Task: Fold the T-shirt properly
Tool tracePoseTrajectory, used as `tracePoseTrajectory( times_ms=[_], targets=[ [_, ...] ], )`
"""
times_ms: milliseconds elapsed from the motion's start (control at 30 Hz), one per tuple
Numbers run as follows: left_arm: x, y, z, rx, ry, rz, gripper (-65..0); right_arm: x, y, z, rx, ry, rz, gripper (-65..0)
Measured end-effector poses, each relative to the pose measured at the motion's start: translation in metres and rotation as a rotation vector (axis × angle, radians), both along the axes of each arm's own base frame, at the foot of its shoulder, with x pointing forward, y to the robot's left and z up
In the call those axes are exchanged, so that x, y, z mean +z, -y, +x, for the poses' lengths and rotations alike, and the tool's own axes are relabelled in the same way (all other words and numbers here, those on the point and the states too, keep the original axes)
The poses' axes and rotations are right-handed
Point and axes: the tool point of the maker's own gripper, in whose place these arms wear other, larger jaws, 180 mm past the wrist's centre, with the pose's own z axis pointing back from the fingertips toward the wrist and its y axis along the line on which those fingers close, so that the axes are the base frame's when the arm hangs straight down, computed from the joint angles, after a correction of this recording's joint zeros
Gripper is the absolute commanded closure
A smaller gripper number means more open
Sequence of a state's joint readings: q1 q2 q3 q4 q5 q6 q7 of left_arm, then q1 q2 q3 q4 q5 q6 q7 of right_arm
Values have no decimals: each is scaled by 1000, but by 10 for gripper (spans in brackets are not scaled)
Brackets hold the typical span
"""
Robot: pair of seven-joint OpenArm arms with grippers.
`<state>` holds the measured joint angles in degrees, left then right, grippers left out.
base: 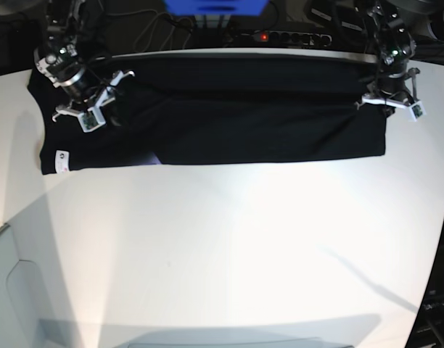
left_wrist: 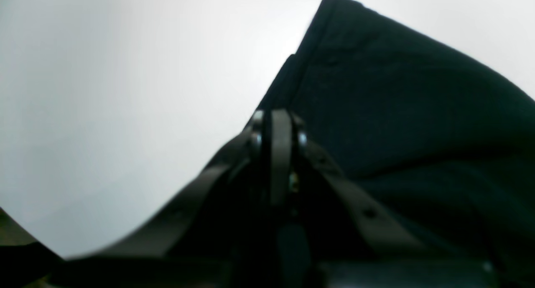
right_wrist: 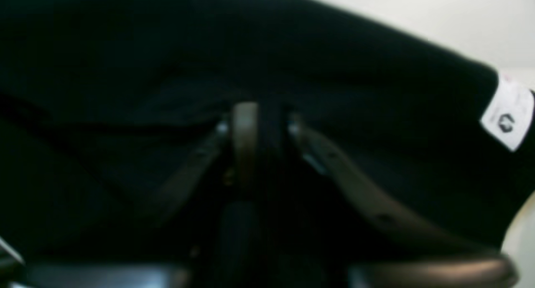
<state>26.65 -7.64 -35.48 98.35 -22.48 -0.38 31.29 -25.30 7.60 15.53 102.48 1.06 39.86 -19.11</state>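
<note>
The black T-shirt point(base: 229, 116) lies as a long band along the far edge of the white table point(base: 229, 239). Its small white label point(base: 60, 157) shows at the left end, also close up in the right wrist view point(right_wrist: 508, 112). My left gripper point(base: 387, 98) is at the band's right end. In the left wrist view its jaws point(left_wrist: 279, 116) are pressed together at the edge of the shirt point(left_wrist: 397, 112), and the cloth puckers toward them. My right gripper point(base: 99, 105) is over the left part. Its blurred fingers point(right_wrist: 261, 116) are down on the dark shirt point(right_wrist: 334, 70), close together.
A power strip point(base: 280, 36) with a red light and cables runs behind the table. A blue object point(base: 215, 6) stands at the back centre. The table's edge curves away at the near left and right corners.
</note>
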Motion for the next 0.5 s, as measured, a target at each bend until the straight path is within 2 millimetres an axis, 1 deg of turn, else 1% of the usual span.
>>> tracePoseTrajectory(
  times_ms=[67, 133, 233, 333, 467, 500],
  targets=[
    [0, 0, 0, 0, 0, 0, 0, 2, -3, 3, 5, 10, 9, -264],
    [0, 0, 0, 0, 1, 0, 0, 0, -1, 3, 0, 8, 11, -297],
    [0, 0, 0, 1, 0, 0, 0, -11, -1, -2, -6, -30, 17, -298],
    [0, -1, 0, 1, 0, 1, 0, -20, 2, 1, -17, -47, 26, -298],
    [0, -1, 0, 2, 1, 0, 0, -24, 3, -2, 7, -61, 13, -294],
    [0, -1, 0, 2, 0, 1, 0, -25, 1, -4, 10, -65, 14, -280]
  ],
)
